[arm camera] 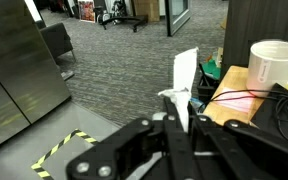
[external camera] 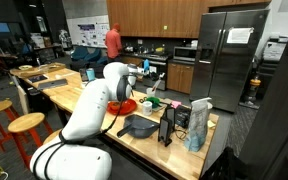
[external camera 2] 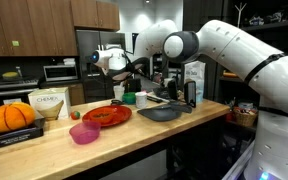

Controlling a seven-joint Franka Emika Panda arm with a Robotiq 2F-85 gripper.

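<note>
In the wrist view my gripper (arm camera: 181,103) is shut on a thin white piece (arm camera: 185,72), paper or cloth, I cannot tell which. It sticks out past the black fingertips (arm camera: 169,112). In both exterior views the white arm reaches over the wooden counter (external camera 2: 134,140) and holds the gripper (external camera 2: 127,72) (external camera: 142,82) in the air beyond a red plate (external camera 2: 106,115) (external camera: 127,105). The white piece is too small to make out in the exterior views. A dark grey dustpan (external camera 2: 164,113) lies next to the plate.
A pink bowl (external camera 2: 84,133), a pumpkin (external camera 2: 12,116) and a white box (external camera 2: 50,103) stand along the counter. A white mug (arm camera: 274,62) and cables (arm camera: 246,95) lie beyond the gripper. A steel fridge (external camera: 229,55) stands behind; a person in red (external camera: 113,41) is far back.
</note>
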